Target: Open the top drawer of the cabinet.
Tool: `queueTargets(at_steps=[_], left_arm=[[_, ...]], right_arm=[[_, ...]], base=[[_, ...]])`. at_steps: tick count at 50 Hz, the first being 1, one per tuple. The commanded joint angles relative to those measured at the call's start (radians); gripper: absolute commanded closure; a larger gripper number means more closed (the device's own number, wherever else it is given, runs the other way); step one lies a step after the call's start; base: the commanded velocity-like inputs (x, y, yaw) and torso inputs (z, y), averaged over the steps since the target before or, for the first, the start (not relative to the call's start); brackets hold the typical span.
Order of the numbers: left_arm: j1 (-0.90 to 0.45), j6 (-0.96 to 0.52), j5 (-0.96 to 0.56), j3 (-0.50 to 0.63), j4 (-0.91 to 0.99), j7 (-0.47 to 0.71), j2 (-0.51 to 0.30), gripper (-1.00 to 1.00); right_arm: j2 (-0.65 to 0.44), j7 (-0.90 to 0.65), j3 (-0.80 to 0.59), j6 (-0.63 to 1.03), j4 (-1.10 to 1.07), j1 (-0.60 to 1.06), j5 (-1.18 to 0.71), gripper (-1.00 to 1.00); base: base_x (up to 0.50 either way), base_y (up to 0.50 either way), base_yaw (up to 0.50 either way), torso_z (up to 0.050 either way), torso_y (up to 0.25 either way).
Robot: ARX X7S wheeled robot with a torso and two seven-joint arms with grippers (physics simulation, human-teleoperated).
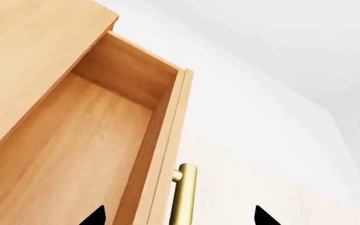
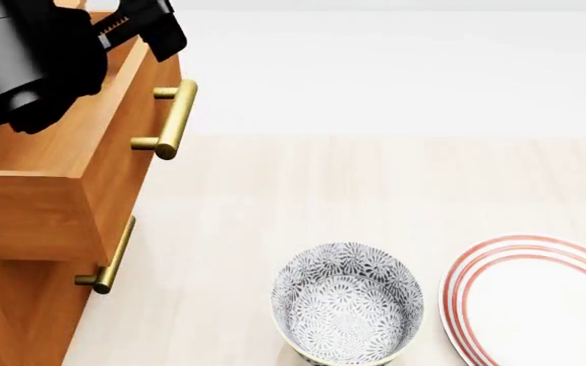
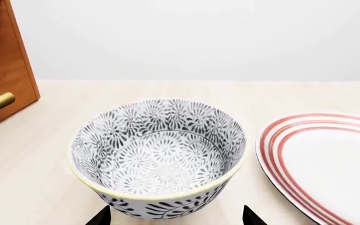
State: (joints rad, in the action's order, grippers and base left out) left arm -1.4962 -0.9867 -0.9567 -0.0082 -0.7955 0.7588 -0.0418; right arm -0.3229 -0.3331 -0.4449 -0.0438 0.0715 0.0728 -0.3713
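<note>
The orange-brown cabinet [image 2: 28, 229] stands at the left. Its top drawer [image 2: 120, 145] is pulled out, and the left wrist view shows its bare wooden inside [image 1: 73, 154]. The drawer's brass bar handle [image 2: 171, 118] sticks out from its front. My left gripper [image 1: 180, 218] is open. Its black fingertips [image 1: 95, 216] stand wide apart on either side of the handle [image 1: 185, 194] without touching it. The left arm [image 2: 28, 53] hangs over the drawer's front. My right gripper [image 3: 176, 218] is open and empty, just in front of a patterned bowl.
The patterned bowl [image 2: 349, 301] stands on the pale table, right of the cabinet, and also shows in the right wrist view [image 3: 158, 154]. A white plate with red rings [image 2: 537, 297] lies to its right. A lower drawer's brass handle [image 2: 110, 259] is below the open drawer.
</note>
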Motion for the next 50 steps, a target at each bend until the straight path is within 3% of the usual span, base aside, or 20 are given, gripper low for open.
queueTargets(at_steps=[1,12,32,50], left_arm=[[-0.016,0.044,-0.016,-0.037,-0.066,0.019,0.009,-1.0],[-0.005,0.061,-0.035,-0.032,-0.1,0.024,0.01,-1.0],[0.003,0.015,-0.225,-0.02,-0.099,0.037,0.03,-1.0],[0.015,0.038,-0.418,0.145,-0.057,0.041,0.038,-1.0]], right_arm=[[0.017,0.015,0.02,0.004,0.0,0.003,0.012,-1.0],[0.014,0.011,0.022,0.009,-0.004,0.005,0.005,-1.0],[0.012,0.014,0.012,0.0,0.003,0.004,0.007,-1.0],[0.007,0.013,0.006,-0.001,-0.001,0.003,0.006,-1.0]], base=[[0.0,0.0,0.0,0.0,0.0],[0.0,0.0,0.0,0.0,0.0],[0.0,0.0,0.0,0.0,0.0],[0.0,0.0,0.0,0.0,0.0]])
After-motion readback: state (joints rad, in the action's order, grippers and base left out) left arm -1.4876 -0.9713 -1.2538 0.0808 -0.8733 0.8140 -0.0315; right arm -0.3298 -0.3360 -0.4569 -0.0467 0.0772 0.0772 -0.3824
